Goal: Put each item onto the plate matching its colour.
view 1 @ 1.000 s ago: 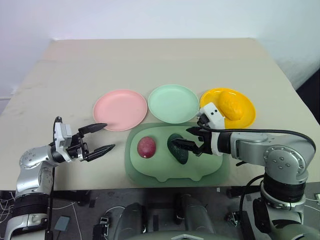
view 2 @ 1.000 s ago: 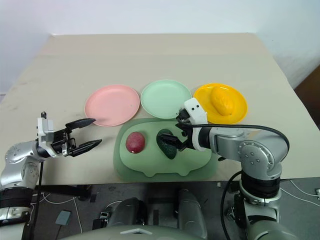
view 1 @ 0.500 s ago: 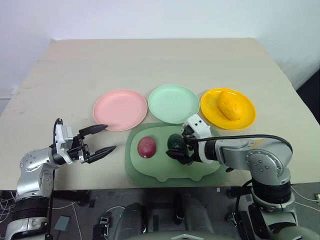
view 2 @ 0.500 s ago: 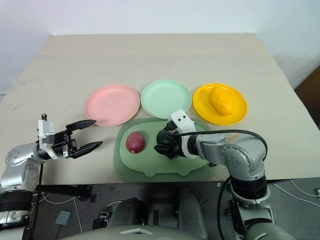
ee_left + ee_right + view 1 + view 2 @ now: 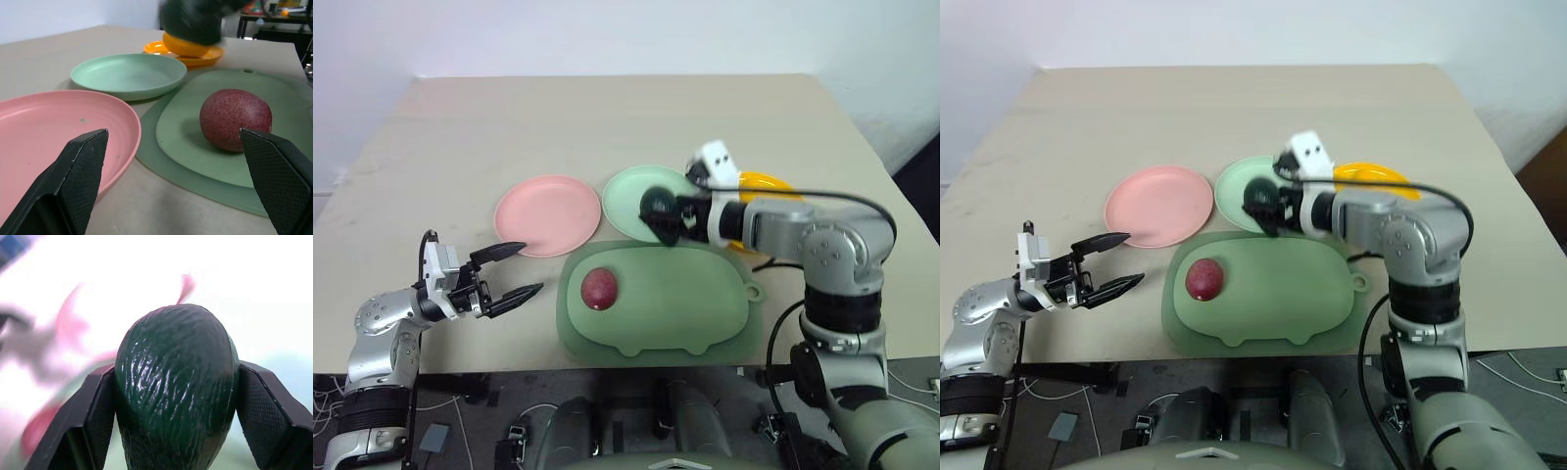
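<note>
- Between the right gripper's two black fingers: the dark green bumpy avocado, clamped on both sides and held above the round mint green plastic plate.
- Ahead of the left gripper, its fingers spread wide and holding nothing: the round dark red-purple fruit lying on the pale green mat, and the round pink plastic plate close by.
- Behind the right arm: the yellow-orange plate.

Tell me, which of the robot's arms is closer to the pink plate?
The left. Its gripper hovers open just off the pink plate, on the robot's side, while the right gripper holds the avocado over the mint green plate.
</note>
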`<state>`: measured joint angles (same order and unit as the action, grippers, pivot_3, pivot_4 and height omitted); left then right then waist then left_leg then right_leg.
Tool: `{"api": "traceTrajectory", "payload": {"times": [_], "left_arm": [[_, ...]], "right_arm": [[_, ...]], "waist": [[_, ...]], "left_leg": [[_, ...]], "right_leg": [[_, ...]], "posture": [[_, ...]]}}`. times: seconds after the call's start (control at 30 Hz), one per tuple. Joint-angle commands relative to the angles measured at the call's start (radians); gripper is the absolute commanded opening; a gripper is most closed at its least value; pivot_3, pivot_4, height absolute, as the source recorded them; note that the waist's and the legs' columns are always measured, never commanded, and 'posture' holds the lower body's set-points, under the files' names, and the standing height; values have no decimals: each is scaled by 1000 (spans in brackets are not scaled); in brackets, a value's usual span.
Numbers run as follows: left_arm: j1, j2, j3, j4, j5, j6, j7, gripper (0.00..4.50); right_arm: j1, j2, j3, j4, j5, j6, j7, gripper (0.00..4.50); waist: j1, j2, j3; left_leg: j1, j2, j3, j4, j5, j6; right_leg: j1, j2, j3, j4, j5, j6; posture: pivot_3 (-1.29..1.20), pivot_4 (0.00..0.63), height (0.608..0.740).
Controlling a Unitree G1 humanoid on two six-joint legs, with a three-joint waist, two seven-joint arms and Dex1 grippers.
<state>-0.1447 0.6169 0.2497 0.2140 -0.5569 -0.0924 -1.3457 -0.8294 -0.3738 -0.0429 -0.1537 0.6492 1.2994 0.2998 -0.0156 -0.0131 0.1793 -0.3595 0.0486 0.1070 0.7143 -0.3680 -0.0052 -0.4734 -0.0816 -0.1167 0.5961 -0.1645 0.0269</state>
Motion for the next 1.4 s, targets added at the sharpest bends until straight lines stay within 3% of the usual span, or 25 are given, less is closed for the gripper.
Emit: {"api": "traceTrajectory", "payload": {"times": [0.03, 0.17, 0.33, 0.43, 0.47, 0.57, 0.7, 0.87, 1.0, 1.1, 1.2, 1.4], "left_arm": [[-21, 2, 4, -15, -8, -7, -2, 4500], [-24, -3, 1, -17, -7, -10, -3, 4500], [-12, -7, 0, -49, -9, -2, 8, 4500], [7, -10, -7, -78, -7, 4, 15, 4500], [14, -11, -10, -91, -8, 9, 19, 4500], [22, -17, -19, -122, -12, 22, 35, 4500], [19, -17, -26, -132, -18, 27, 34, 4500], [5, -16, -34, -134, -23, 39, 28, 4500], [-1, -23, -59, -137, -21, 54, 11, 4500], [4, -22, -73, -151, -23, 76, 12, 4500], [12, -25, -85, -183, -28, 109, 30, 4500], [48, -53, -119, -286, -11, 146, 100, 4500]], "right_arm": [[-79, 1, 69, 228, -137, -200, 32, 3137], [-140, 50, 125, 452, -242, -365, 63, 3137], [-153, 90, 142, 580, -319, -479, 97, 3137], [-137, 100, 140, 595, -345, -502, 107, 4139], [-125, 99, 134, 577, -344, -497, 113, 4428], [-58, 60, 72, 410, -273, -438, 163, 4473], [87, -66, -62, 80, -104, -336, 278, 4473], [330, -271, -267, -169, 75, -263, 422, 4473], [652, -407, -430, -219, 37, -483, 635, 4473], [770, -444, -467, -159, -44, -684, 710, 4473], [863, -473, -479, -63, -149, -902, 783, 4473], [956, -463, -541, 73, -135, -1152, 941, 4473]], "waist": [[-1, 0, 0], [-4, 0, 0], [-5, 1, 0], [-4, 1, 0], [-4, 1, 0], [0, 1, 1], [9, 1, 1], [8, 1, 1], [9, 1, 1], [1, 1, 1], [1, 0, 1], [9, 0, 1]], "left_leg": [[0, 0, 1, 0, 0, 0], [0, 0, 2, 0, 0, 0], [-1, 0, 3, 0, 3, -6], [-1, 1, 2, 0, 3, -6], [-1, 1, 2, 0, 3, -6], [-2, 1, 1, 0, 3, -6], [-8, 1, -3, 1, 3, -6], [-10, 0, -4, 1, 0, 0], [-7, 0, -4, 2, 0, 0], [-3, 0, -2, 2, 0, 0], [5, 1, -1, 0, 0, 0], [5, 0, -2, 0, 0, 0]], "right_leg": [[0, 0, 0, 0, 0, 0], [0, 0, 0, 1, 0, 0], [-1, 0, 0, 1, 0, 0], [-1, -1, 0, 1, 0, 0], [-1, -1, 0, 1, 0, 0], [-1, -1, -1, 1, 0, 0], [-3, -2, -4, 1, 0, 0], [-4, -2, -5, -1, 1, 1], [-2, -2, -5, -3, 0, 1], [-1, -1, -1, -2, 0, 2], [6, 1, 2, -3, -3, 6], [6, 0, 2, -3, -2, 5]], "posture": [[0, 150, 733], [0, 150, 733], [0, 150, 733], [0, 150, 733], [0, 150, 733], [0, 150, 733], [0, 150, 733], [0, 150, 733], [0, 150, 733], [0, 150, 733], [0, 150, 733], [0, 150, 733]]}}
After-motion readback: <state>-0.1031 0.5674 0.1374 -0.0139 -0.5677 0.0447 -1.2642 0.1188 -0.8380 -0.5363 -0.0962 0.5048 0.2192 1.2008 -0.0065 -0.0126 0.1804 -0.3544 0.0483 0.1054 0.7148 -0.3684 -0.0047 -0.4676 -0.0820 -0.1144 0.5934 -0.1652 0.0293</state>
